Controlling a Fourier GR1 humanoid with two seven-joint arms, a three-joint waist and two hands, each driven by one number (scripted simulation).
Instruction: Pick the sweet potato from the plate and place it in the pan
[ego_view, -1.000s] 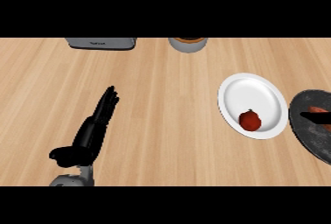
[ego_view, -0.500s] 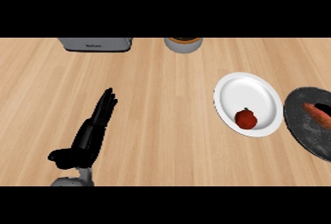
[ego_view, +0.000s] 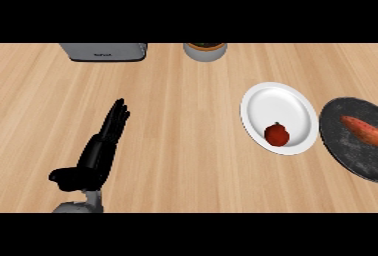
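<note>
Already, tapered orange sweet potato (ego_view: 359, 128) lies in pan (ego_view: 345, 156); left hand (ego_view: 94, 157) fingers (ego_view: 116, 118) straight

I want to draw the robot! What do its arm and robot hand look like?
Only the left one shows. The left robot hand is black, long and slim, with thin fingers and a chunky thumb. Below it sits a rounded pale grey forearm. No cables or markings show.

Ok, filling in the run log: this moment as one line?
left hand: open, lower left | right hand: not in view | sweet potato: in pan | plate: holds red fruit
</note>
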